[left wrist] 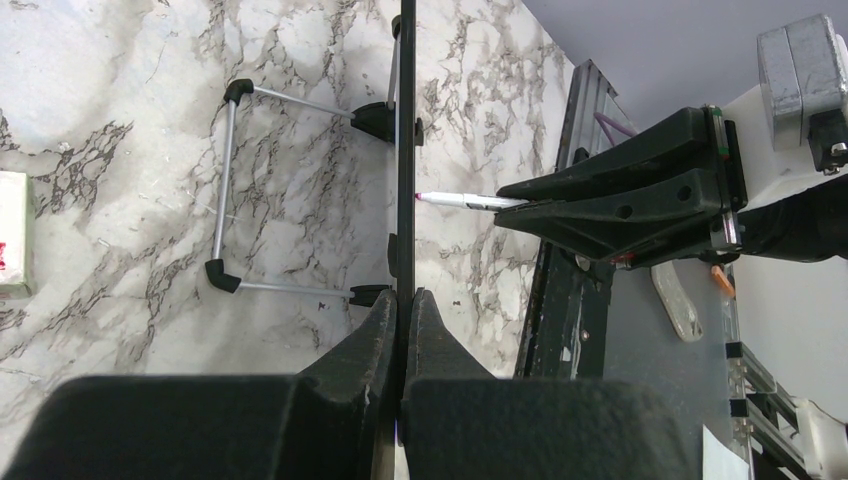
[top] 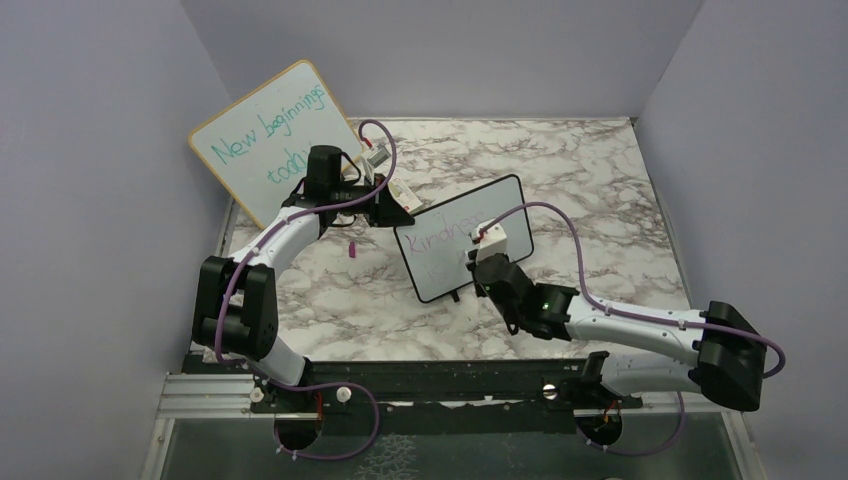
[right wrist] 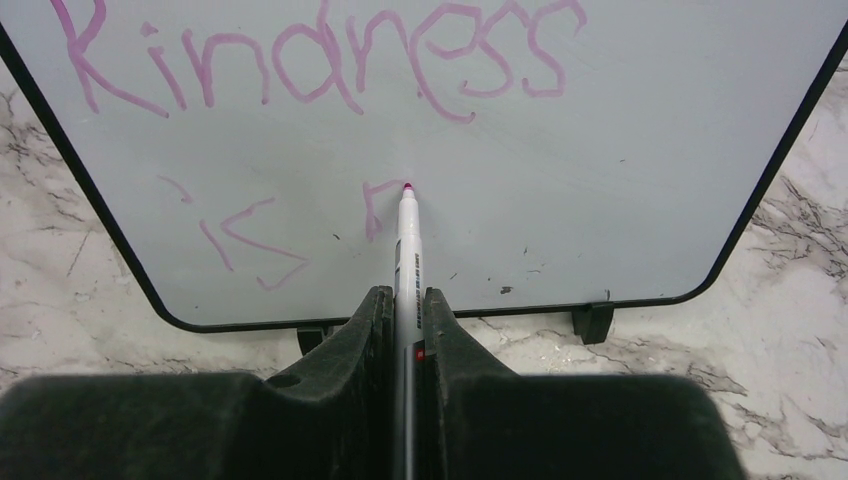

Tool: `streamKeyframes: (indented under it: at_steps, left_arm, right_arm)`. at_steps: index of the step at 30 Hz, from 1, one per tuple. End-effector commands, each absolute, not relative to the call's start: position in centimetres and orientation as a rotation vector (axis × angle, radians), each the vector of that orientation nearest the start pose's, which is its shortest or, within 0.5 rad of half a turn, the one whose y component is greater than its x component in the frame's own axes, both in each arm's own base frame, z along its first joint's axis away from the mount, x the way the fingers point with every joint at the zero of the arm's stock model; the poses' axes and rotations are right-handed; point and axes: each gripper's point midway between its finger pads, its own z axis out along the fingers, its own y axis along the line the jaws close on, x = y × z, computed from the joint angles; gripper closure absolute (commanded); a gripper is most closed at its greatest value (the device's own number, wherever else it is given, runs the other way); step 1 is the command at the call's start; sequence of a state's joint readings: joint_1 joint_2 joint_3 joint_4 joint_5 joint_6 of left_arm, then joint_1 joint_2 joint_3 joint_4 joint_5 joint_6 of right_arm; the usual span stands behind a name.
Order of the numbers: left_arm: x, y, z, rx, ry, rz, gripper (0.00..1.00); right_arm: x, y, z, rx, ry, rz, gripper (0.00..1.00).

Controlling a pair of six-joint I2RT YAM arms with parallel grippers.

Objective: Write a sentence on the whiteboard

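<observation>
The small black-framed whiteboard (top: 465,240) stands tilted on the marble table. My left gripper (top: 395,212) is shut on its left edge; in the left wrist view the board shows edge-on (left wrist: 406,150) between my fingers (left wrist: 405,305). My right gripper (top: 487,262) is shut on a white marker (right wrist: 406,250) whose pink tip touches the board face (right wrist: 620,150). The purple-pink sentence reads "Kindness" (right wrist: 320,60) on the top line, with "is" (right wrist: 245,235) and the start of a letter below. The marker (left wrist: 455,200) and right gripper (left wrist: 520,205) also show in the left wrist view.
A larger wood-framed board (top: 270,140) with teal writing leans at the back left. A small pink cap (top: 353,248) lies on the table. The board's wire stand (left wrist: 225,190) rests behind it. A white box (left wrist: 12,235) lies nearby. Purple walls enclose the table.
</observation>
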State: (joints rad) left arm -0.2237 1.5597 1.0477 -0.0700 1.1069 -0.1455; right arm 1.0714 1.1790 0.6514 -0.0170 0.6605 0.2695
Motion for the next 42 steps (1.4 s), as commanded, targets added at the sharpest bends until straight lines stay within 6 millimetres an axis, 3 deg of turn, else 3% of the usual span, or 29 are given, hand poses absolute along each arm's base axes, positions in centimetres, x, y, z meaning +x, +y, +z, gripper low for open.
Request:
streamKeyframes:
  at_steps: [1,19,36,42]
  left_arm:
    - [31.3,-23.3,16.6,0.679,2.072,-1.369,1.0]
    - [31.3,-23.3,16.6,0.679,2.073,-1.37,1.0]
    - [31.3,-23.3,16.6,0.678,2.073,-1.368,1.0]
    - [31.3,-23.3,16.6,0.678,2.072,-1.367,1.0]
  right_arm:
    - [25.3,24.7,15.1,-0.379,1.915,0.177,1.0]
    - [25.7,22.7,14.9,-0.322,1.926,0.129,1.0]
    - [23.3,21.8,9.7,-0.387,2.1,0.124,1.0]
    - [23.3,21.8,10.1,-0.393,2.096,0.129,1.0]
